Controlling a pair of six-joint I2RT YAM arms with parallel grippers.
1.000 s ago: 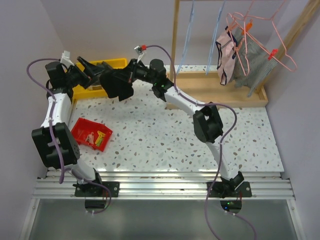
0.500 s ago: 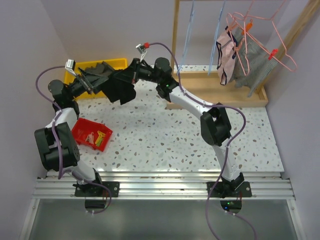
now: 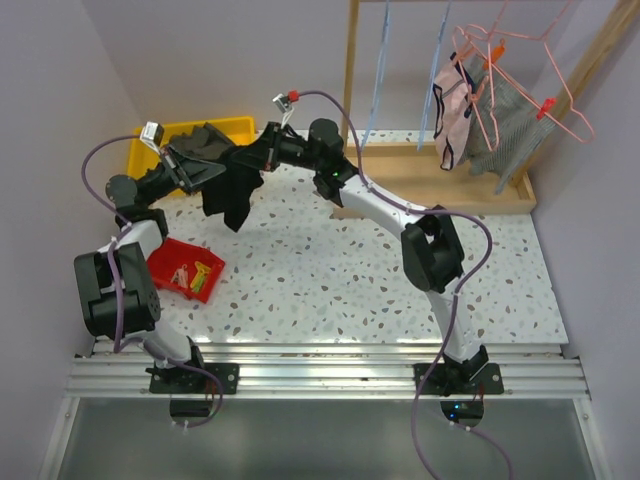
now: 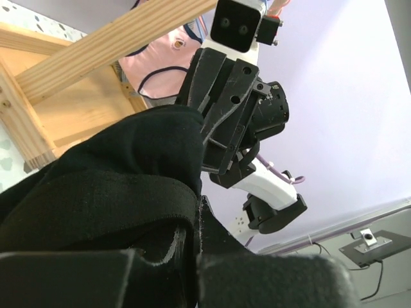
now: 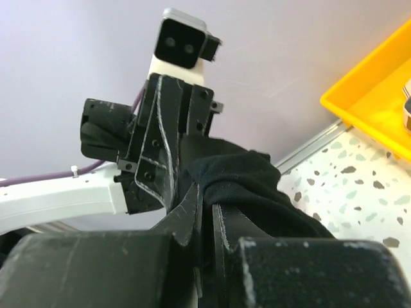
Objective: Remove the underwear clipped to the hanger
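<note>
One red tray (image 3: 165,262) lies on the speckled surface (image 3: 350,270) beside the left arm. Behind it the left pincer (image 3: 205,165) and right pincer (image 3: 250,158) meet, both clamped on black underwear (image 3: 232,195) hanging in the air. Further back stands a yellow bin (image 3: 235,125). Far right, pink underwear (image 3: 450,110) hangs on a hanger (image 3: 571,88).

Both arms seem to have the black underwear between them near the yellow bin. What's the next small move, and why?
Probably open the right jaws. Both wrist views show the black underwear pinched in each arm's jaws, sagging between them over the table, and the left jaws sit closer to the yellow bin, so the left arm could drop it there.
</note>
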